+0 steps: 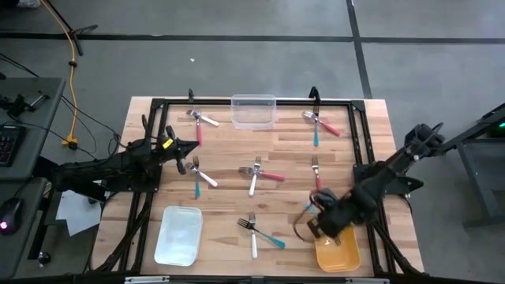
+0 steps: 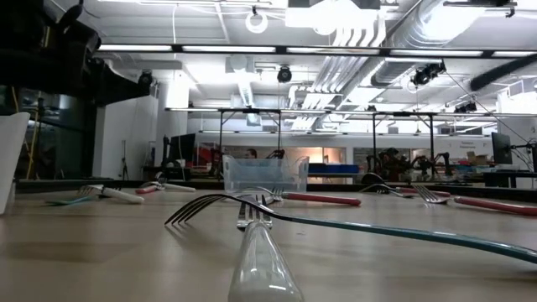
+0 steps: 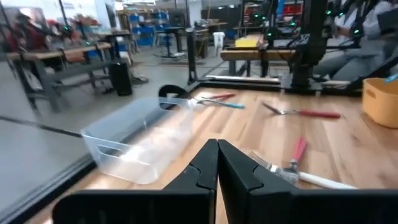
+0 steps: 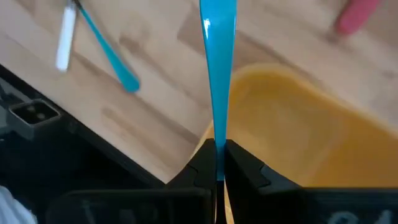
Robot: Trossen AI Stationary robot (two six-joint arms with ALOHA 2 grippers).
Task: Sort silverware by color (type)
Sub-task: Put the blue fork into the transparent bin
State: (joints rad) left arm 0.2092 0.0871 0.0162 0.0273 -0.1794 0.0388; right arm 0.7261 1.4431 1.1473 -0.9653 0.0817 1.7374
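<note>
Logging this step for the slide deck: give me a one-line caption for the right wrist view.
Right gripper shut on a teal-handled fork, holding it over the yellow bin.

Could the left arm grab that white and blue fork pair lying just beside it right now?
Probably yes: the left gripper is shut and holds nothing, and the white and blue fork pair lies on bare table beside it with nothing between them.

The high view looks straight down on the whole worktop [image 1: 237, 197] from well above. The low view sits at worktop level, very near a white-handled fork [image 2: 260, 252], facing the far clear bin [image 2: 264, 174] and the room behind. The left wrist view looks across the worktop past that same clear bin [image 3: 140, 140]. The right wrist view looks closely down on the yellow bin [image 4: 298, 124].
</note>
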